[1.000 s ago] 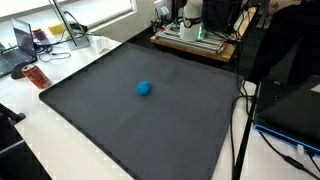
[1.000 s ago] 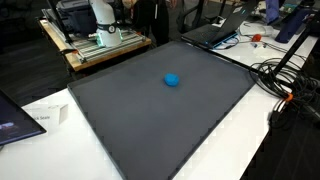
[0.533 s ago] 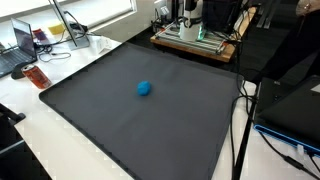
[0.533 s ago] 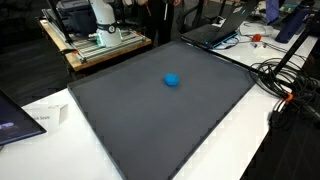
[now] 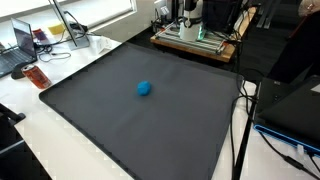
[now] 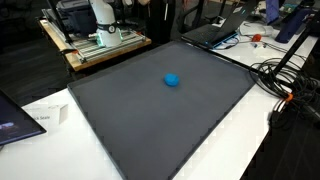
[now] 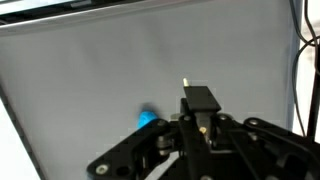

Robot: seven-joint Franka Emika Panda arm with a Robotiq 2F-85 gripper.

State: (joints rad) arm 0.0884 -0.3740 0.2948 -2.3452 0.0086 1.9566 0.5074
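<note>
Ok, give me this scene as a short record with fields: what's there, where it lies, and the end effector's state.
end effector: shut, most likely holding something thin, seen only in the wrist view
nearest other thing: blue ball, lying free near the middle of the mat in both exterior views
surface: dark grey mat on a white table
contact: none visible with the ball or mat
surroundings: laptop and cables beyond the mat's edges

One blue ball (image 5: 144,88), one dark mat (image 5: 150,135), one gripper (image 7: 197,98)
</note>
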